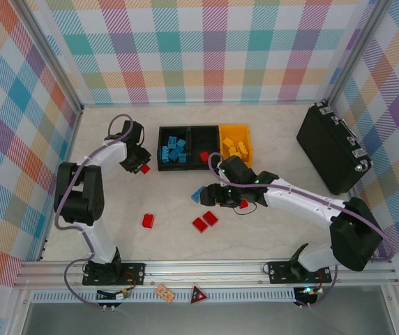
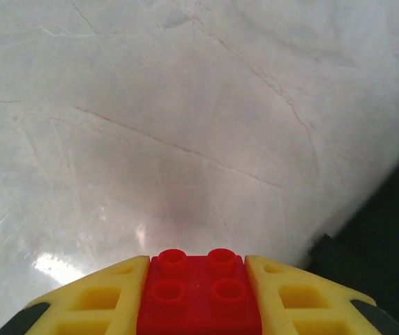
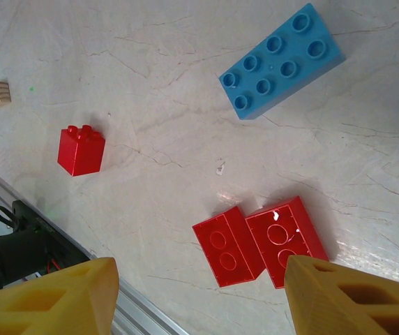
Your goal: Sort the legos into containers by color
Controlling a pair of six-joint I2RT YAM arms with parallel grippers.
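**Three bins part-filled; one red brick gripped**

At the top view's upper centre, the left black bin (image 1: 174, 128) holds blue legos (image 1: 174, 150), the middle black bin (image 1: 204, 129) a single red lego (image 1: 204, 155), and the yellow-orange bin (image 1: 235, 127) yellow legos (image 1: 236, 148). The left wrist view shows the left fingers (image 2: 95, 301) clamping a red brick (image 2: 198, 293). The right wrist view shows the right fingers (image 3: 63, 293) spread wide above the desk (image 3: 151, 56), with a red pair (image 3: 259, 244) lying side by side at lower centre.

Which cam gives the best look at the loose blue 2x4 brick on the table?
Right wrist: the blue 2x4 brick lies whole on the table, all eight studs visible. Top external has it as a small blue shape off the right gripper, studs unreadable. Left wrist looks at the red 2x2 brick in the left gripper.
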